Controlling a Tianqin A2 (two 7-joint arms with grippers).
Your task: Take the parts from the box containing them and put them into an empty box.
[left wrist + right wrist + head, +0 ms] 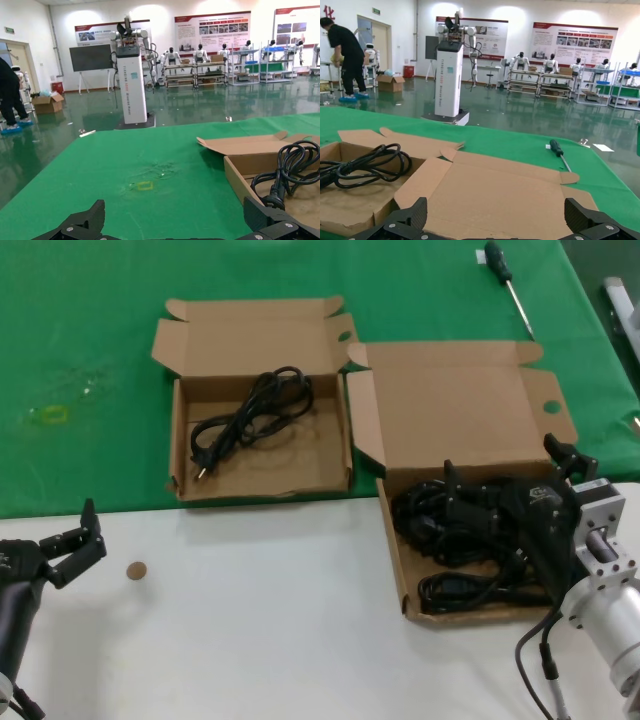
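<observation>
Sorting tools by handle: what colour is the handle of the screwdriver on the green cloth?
The screwdriver handle is dark, black or dark green; seen best in the head view.

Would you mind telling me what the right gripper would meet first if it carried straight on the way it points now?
Most likely the folded-back lid of the box of cables: the open right gripper points at that flap. Depth is hard to judge.

We are seeing even, bright overhead light; ceiling lamps are glaring on the glossy hall floor [530,112], boxes are casting soft shadows on the green cloth [90,360], and near fingertips are blurring.
</observation>
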